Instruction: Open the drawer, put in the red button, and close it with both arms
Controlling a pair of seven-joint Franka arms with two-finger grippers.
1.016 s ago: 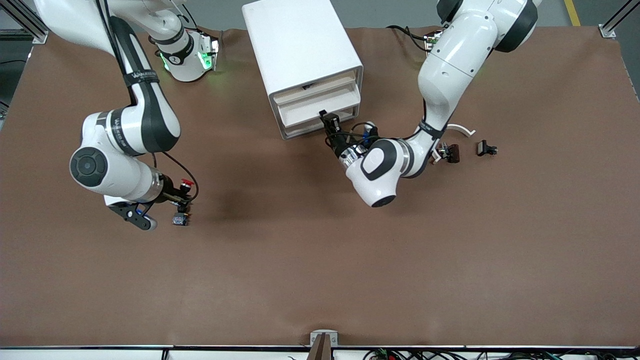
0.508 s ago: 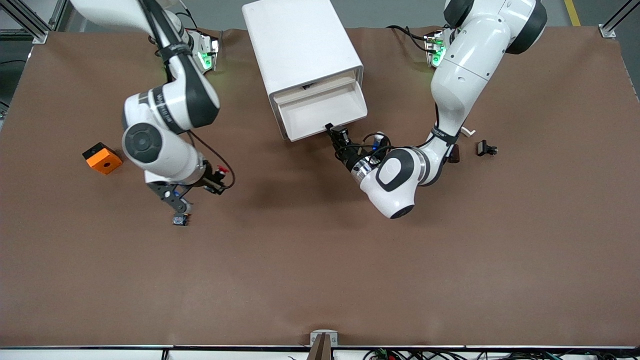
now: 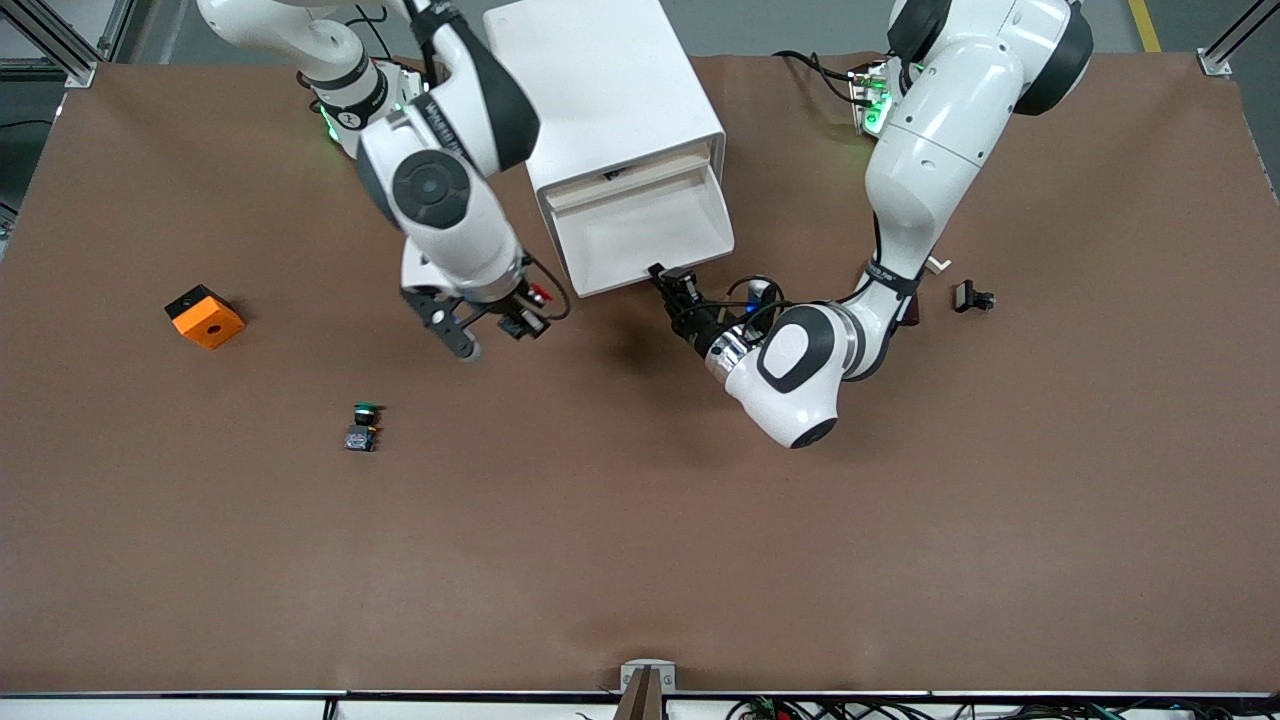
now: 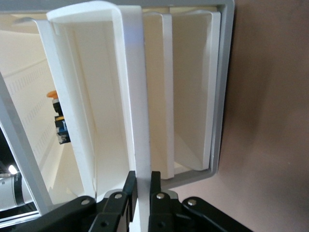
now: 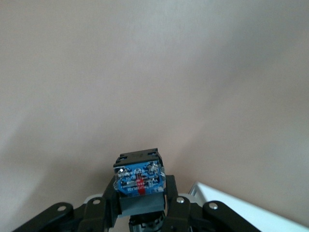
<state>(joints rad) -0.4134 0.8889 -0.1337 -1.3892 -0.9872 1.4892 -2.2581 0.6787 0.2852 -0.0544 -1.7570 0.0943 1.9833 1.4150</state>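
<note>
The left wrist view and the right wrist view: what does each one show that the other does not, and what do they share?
Only the left wrist view shows the left gripper shut on the cream front edge of the shallow white drawer, pulled out of the white boxy cabinet.

Only the right wrist view shows the right gripper shut on the red button, seen from its blue-grey base, with a white corner of something beside it.

Both show the brown table surface.
</note>
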